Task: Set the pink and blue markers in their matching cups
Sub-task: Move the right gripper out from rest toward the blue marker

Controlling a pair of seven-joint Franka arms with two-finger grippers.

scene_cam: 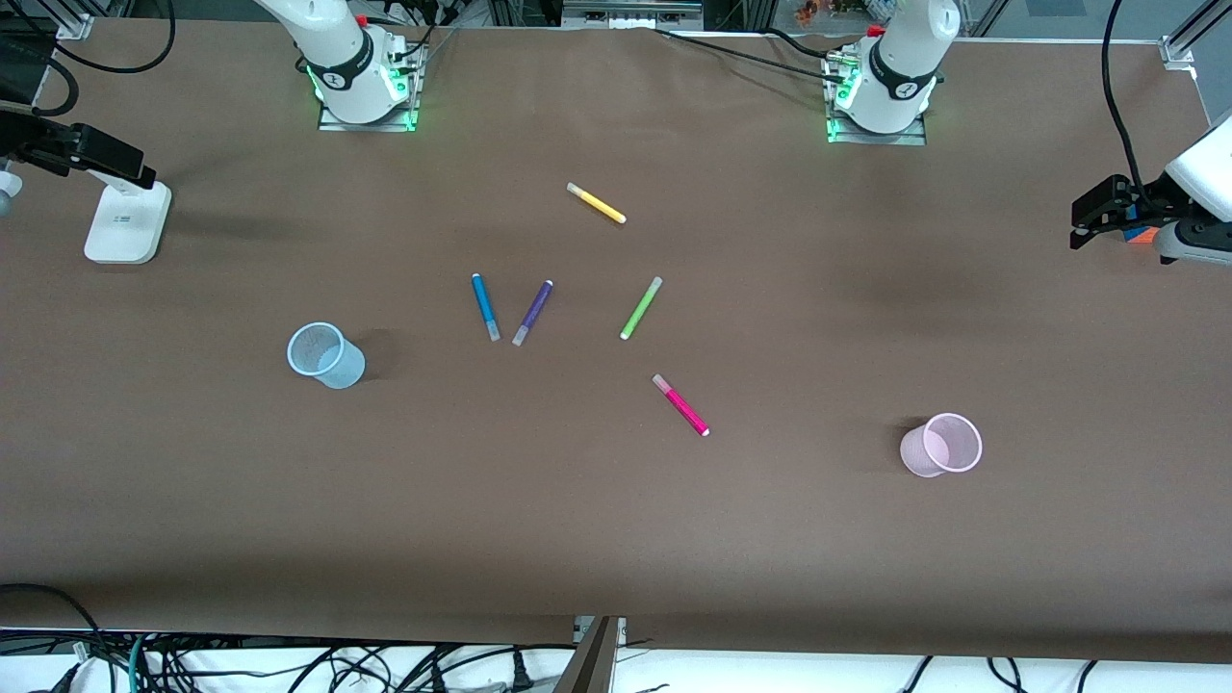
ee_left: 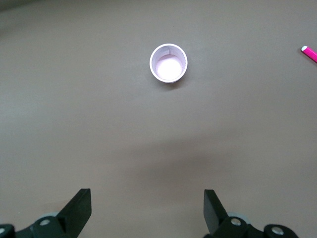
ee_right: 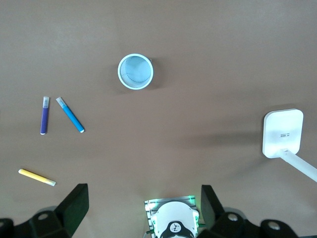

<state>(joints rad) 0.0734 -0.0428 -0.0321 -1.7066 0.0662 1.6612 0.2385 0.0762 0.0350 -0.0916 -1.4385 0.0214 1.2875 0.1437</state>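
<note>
The pink marker [scene_cam: 680,405] lies on the brown table near the middle; its tip shows in the left wrist view [ee_left: 309,52]. The blue marker [scene_cam: 485,306] [ee_right: 70,115] lies farther from the front camera, toward the right arm's end. The pale blue cup [scene_cam: 325,354] [ee_right: 135,71] stands upright toward the right arm's end. The pale pink cup [scene_cam: 942,445] [ee_left: 169,62] stands upright toward the left arm's end. My left gripper [scene_cam: 1080,231] [ee_left: 147,196] is open and empty, high over the left arm's end of the table. My right gripper [ee_right: 143,191] is open and empty, high over its own base, at the left edge of the front view.
A purple pen [scene_cam: 532,312] [ee_right: 44,115] lies beside the blue marker. A lime-green pen [scene_cam: 641,307] and a yellow pen [scene_cam: 596,203] [ee_right: 36,177] lie near the middle. A white stand [scene_cam: 125,221] [ee_right: 283,133] is at the right arm's end.
</note>
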